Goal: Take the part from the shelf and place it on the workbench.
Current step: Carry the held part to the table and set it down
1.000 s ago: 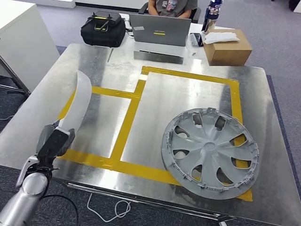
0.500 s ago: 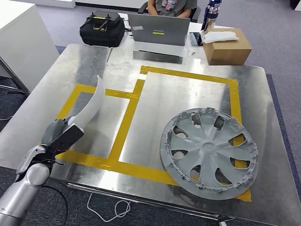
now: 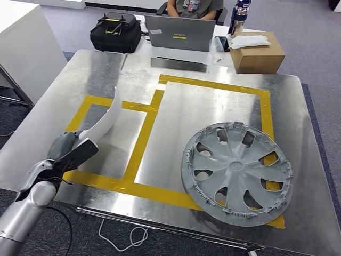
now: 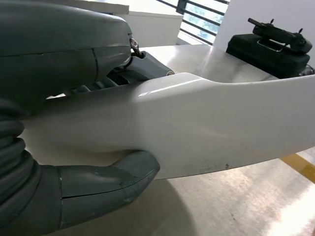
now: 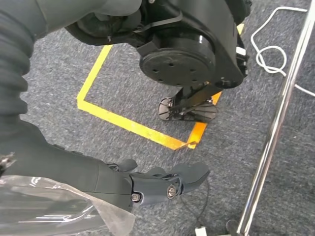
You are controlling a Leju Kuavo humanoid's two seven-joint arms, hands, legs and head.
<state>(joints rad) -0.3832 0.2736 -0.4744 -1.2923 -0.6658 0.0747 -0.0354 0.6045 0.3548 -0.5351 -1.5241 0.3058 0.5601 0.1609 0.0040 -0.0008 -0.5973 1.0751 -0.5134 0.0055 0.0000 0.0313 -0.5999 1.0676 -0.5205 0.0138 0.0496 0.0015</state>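
A white curved part (image 3: 106,120) is held by one end in my left hand (image 3: 71,151), which grips it between thumb and fingers. The part arcs up and away over the left yellow-taped rectangle (image 3: 82,113) of the metal workbench (image 3: 193,106), near its front left corner. In the left wrist view the part (image 4: 208,123) runs across the picture with my thumb (image 4: 108,189) beneath it and darker fingers (image 4: 148,66) above. I cannot tell whether its far tip touches the table. My right hand (image 5: 111,182) hangs over grey carpet, fingers stretched out and holding nothing.
A grey wheel cover (image 3: 237,172) lies on the front right of the bench, across the yellow tape. Behind the bench stand a black case (image 3: 116,33), a laptop (image 3: 179,33) with a person seated behind it, and a cardboard box (image 3: 257,52). A white cabinet (image 3: 22,48) stands at the left.
My left hand has moved right and forward over the bench. The white part has tipped from nearly upright to leaning over the left taped rectangle, lower than before.
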